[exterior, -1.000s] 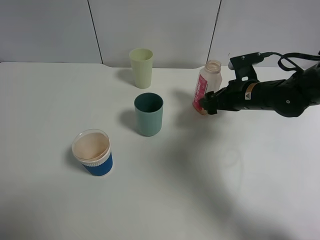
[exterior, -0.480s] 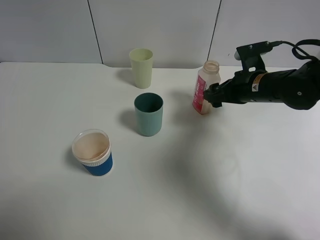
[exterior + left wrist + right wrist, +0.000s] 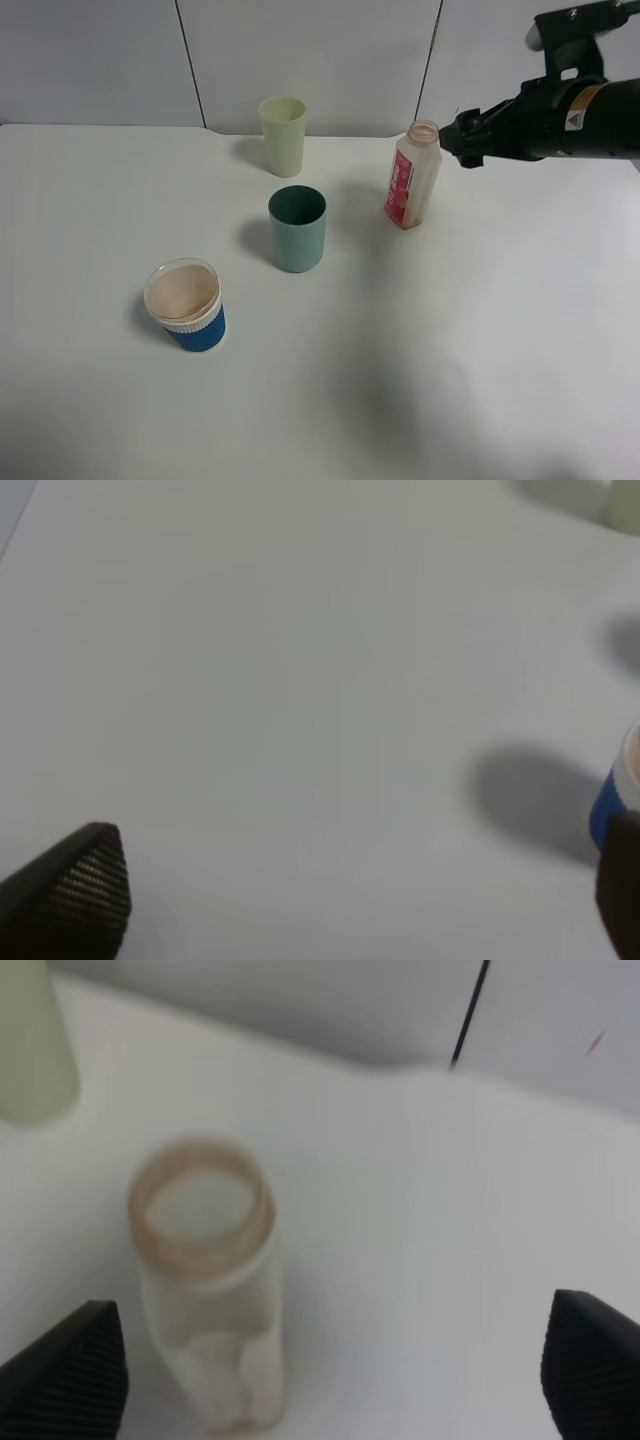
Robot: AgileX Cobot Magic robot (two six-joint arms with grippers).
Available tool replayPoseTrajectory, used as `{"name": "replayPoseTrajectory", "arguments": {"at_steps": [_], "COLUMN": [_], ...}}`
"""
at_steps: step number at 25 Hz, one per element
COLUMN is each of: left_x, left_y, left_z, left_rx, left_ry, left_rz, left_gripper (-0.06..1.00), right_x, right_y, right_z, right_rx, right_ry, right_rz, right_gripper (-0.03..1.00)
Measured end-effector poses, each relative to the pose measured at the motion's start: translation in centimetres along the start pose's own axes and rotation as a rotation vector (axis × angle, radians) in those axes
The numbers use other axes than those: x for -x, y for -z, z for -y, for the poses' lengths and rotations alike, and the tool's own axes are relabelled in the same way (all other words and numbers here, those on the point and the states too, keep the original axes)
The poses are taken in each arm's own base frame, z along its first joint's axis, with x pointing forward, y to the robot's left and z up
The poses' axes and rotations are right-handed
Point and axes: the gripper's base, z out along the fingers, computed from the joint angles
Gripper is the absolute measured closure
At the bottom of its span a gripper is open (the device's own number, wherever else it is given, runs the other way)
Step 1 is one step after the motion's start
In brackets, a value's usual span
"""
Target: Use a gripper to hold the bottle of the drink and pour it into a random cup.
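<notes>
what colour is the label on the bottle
Magenta-pink, on the bottle; clearest in the exterior high view.

Bright, even overhead light; soft shadows fall left of the cups on the counter [image 3: 480, 330]. Both wrist views are blurred.

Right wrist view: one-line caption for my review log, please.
Open right claw hangs above the upright, uncapped bottle on the white table, not gripping it.

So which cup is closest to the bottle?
The dark teal plastic cup, standing just left of the pink-labelled clear bottle. The pale green cup and blue cup sit farther away.
</notes>
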Motion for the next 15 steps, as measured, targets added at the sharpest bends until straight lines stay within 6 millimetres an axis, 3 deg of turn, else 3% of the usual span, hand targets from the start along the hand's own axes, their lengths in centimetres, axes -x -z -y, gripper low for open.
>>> {"name": "replayPoseTrajectory", "arguments": {"at_steps": [8, 15], "left_x": [0.0, 0.0], "left_y": [0.0, 0.0], "left_z": [0.0, 0.0], "left_rx": [0.0, 0.0], "left_ry": [0.0, 0.0], "left_rz": [0.0, 0.0], "left_gripper": [0.02, 0.02], "right_x": [3.2, 4.0], "right_y": [7.1, 13.4], "right_z": [0.5, 0.8], "right_rx": [-0.063, -0.127], "right_ry": [0.008, 0.046], "right_rz": [0.141, 0.226], "right_gripper": [0.16, 0.16]}}
